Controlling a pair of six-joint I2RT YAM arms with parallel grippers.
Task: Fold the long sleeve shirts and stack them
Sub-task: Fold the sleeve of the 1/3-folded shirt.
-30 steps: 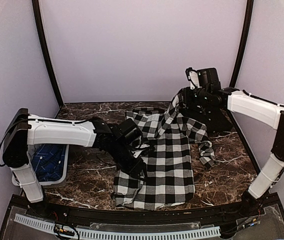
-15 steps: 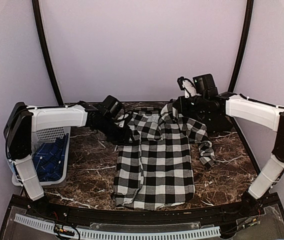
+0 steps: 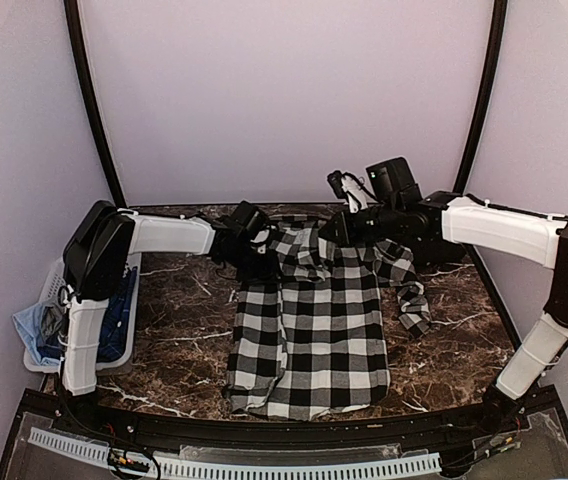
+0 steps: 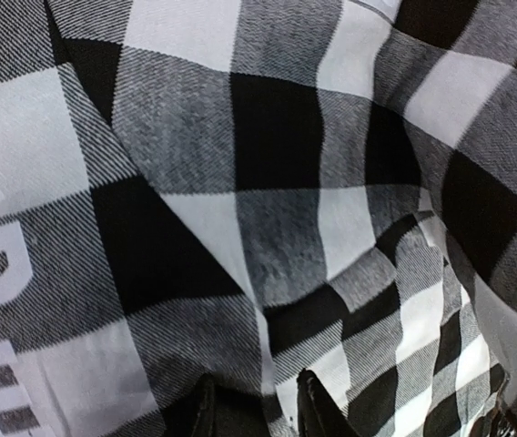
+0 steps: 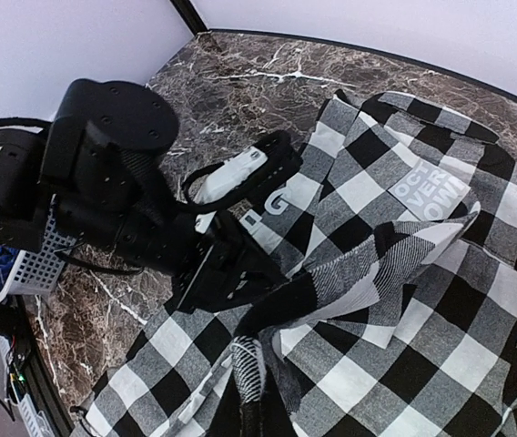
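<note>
a checked shirt [image 3: 309, 330] lies lengthwise on the dark marble worktop [image 3: 184, 340], its hem at 6 o'clock nearest the arm bases and its collar end bunched at 12. one sleeve [image 3: 414, 300] trails off the body at 3 o'clock, crumpled and not yet tucked in. at 9 o'clock, well apart from the shirt, a white perforated basket [image 5: 38, 262] holds blue cloth.

further back, both arms meet at the shoulders. the left gripper [image 4: 257, 414] is pressed into the cloth at 11 o'clock, jaws standing partly apart with a fold of check between them; whether it has a grip cannot be told. the right gripper [image 5: 248, 401], at 1 o'clock, is closed on a ridge of the shirt, which rises from the worktop to its fingertips. a pale patch with letters [image 5: 427, 193] shows near the collar.

the step looks like taking both shoulders to spread or fold the top of the shirt. doing it well likely means the left gripper pinching at a point that mirrors the right, catching the same layers, then both lifting level with the cloth taut between them. the loose sleeve at 3 o'clock would probably need folding inward first, or it may drag and skew the stack.
</note>
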